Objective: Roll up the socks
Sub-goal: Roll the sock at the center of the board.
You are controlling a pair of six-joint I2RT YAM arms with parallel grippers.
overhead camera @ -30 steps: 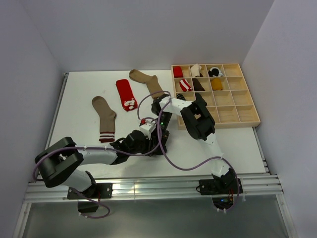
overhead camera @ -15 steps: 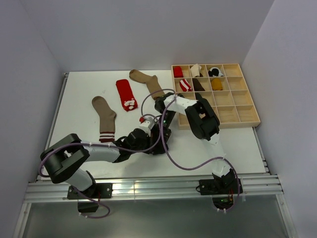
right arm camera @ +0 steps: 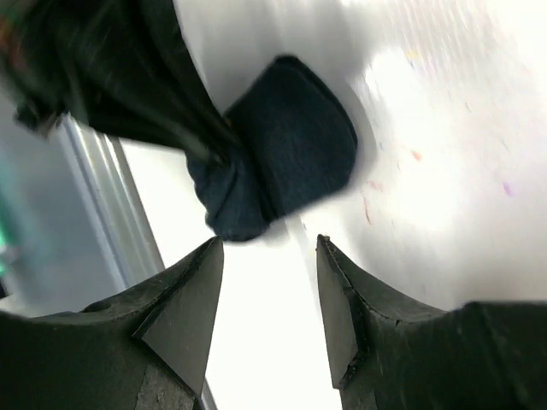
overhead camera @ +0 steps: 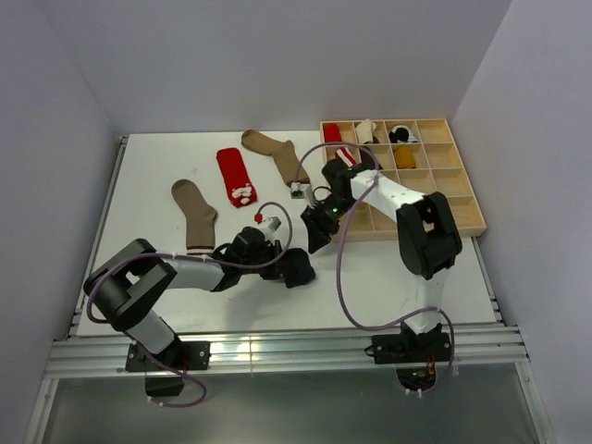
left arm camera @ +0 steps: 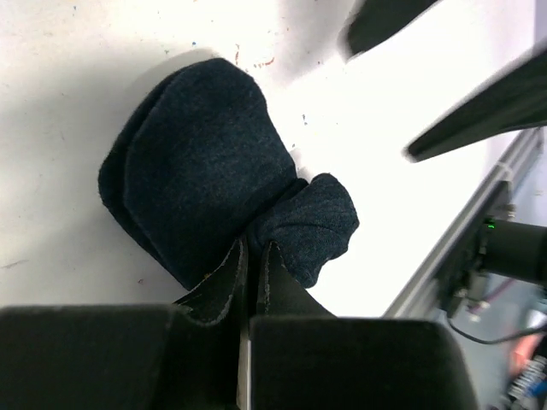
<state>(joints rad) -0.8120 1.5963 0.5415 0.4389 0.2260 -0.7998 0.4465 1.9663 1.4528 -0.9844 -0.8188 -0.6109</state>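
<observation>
Lower centre of the top view, your L gripper (overhead camera: 277, 262) is pinching the navy sock (overhead camera: 298, 269), fingers (left arm camera: 214, 290) pressed together on a fold of fabric. The sock is lying bunched on the table (overhead camera: 370, 277), w/ a small lump beside the fingertips in the wrist cam. Just above it, your R gripper (overhead camera: 316, 237) is hanging w/ jaws apart, gripping nothing. Further up, left of centre, the tan sock (overhead camera: 196, 217) is lying flat, then the red sock (overhead camera: 236, 176) and brown sock (overhead camera: 277, 153). The tray (overhead camera: 435, 229) is sitting upper right.
</observation>
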